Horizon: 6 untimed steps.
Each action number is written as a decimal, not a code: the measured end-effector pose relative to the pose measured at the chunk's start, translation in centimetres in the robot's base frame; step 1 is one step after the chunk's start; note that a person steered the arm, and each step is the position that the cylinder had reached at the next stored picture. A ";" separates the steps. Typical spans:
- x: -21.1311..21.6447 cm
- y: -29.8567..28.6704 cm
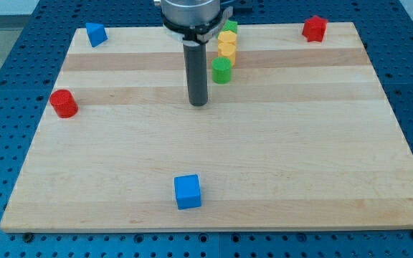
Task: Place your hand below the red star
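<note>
The red star (pixel 314 28) sits near the board's top right corner. My tip (pixel 198 104) rests on the board near the top centre, far to the left of the red star and lower in the view. A green cylinder (pixel 222 70) stands just right of the rod. Above it run two yellow blocks (pixel 226 49), (pixel 226 36) and a green block (pixel 231 27) in a short column.
A red cylinder (pixel 64 103) sits at the left edge. A blue block (pixel 95 34) is at the top left corner. A blue cube (pixel 188 191) sits near the bottom centre. The wooden board (pixel 300 158) lies on a blue perforated table.
</note>
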State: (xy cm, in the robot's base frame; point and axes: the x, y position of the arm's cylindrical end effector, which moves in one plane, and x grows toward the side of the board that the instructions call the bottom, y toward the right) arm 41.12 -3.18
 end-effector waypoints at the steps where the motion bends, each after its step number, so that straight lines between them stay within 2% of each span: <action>1: 0.4 0.0; 2: 0.4 0.0; 3: 1.3 2.4; 4: 2.1 9.5; 5: -0.9 13.6; 6: -5.2 14.1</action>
